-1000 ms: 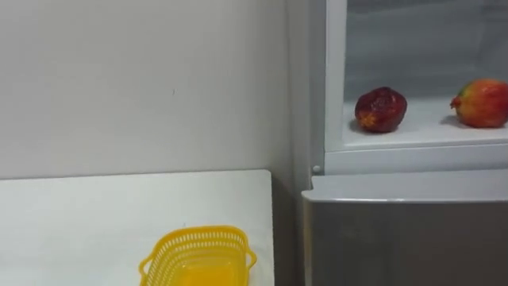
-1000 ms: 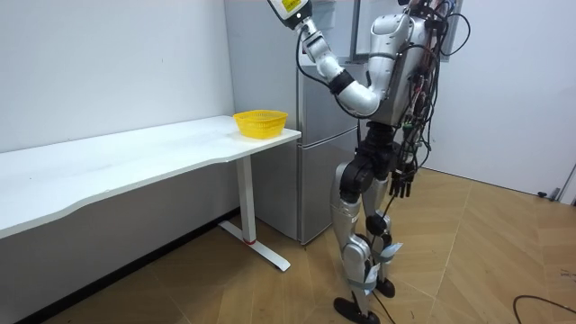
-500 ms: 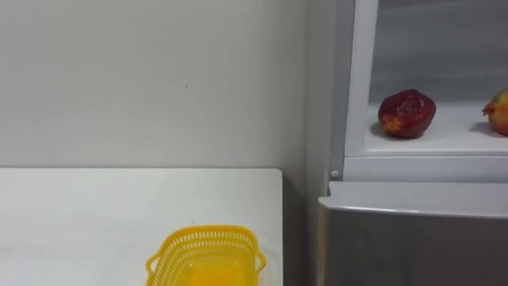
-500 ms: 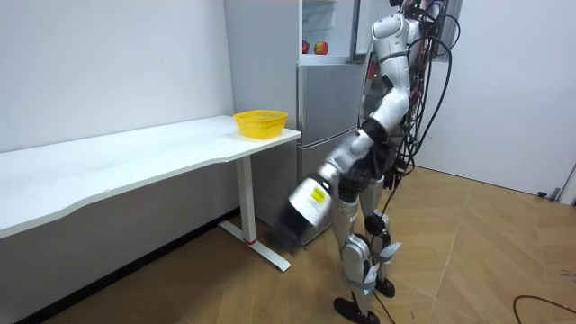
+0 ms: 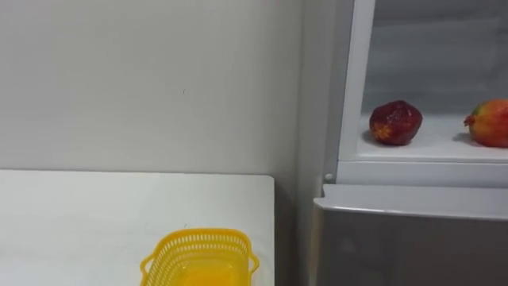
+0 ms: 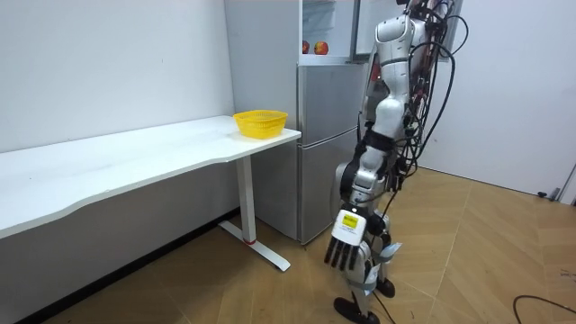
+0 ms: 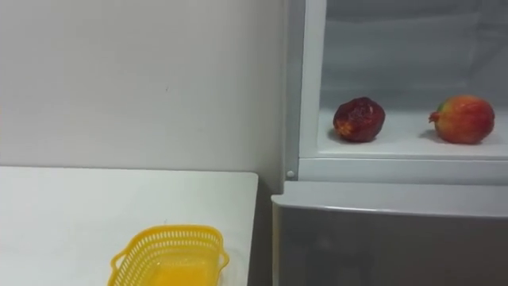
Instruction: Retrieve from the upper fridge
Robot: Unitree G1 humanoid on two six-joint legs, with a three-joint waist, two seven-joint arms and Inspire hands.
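**Left eye view.** The fridge [image 5: 413, 238] has its upper compartment open. A dark red pomegranate [image 5: 394, 122] sits on the fridge shelf [image 5: 429, 148] at the end nearest the table. A red-orange pomegranate [image 5: 490, 122] lies further along the same shelf, well apart from the first.
- Judged handling: both fruits look firm, fairly heavy for their size, and smooth and leathery in the rind. They are round enough to roll if nudged.
- Judged hold: a wrap round the widest part, with the thumb opposite the fingers, looks safest. The crown stub offers little to hold.
- Looks: the dark fruit is deep maroon, slightly lumpy, with an orange patch low on its side. The other is brighter, red shading to orange, with its crown pointing toward the dark one.
- A yellow basket [image 5: 198, 256] of open mesh stands on the white table [image 5: 79, 214] just beside the fridge, below shelf level.

**Room view.** The robot stands upright before the fridge.
- Its left hand [image 6: 344, 245] hangs low in front of the fridge's lower door, fingers straight and released, holding nothing.
- Its right hand [image 6: 400, 175] hangs at the hip on the side away from the fridge, dark among cables.
- Both fruits show as small red spots in the fridge's upper opening.

**Right eye view.** The layout is the same: both fruits rest untouched on the fridge shelf, with the basket below beside the fridge. The retrieval is judged not yet begun.
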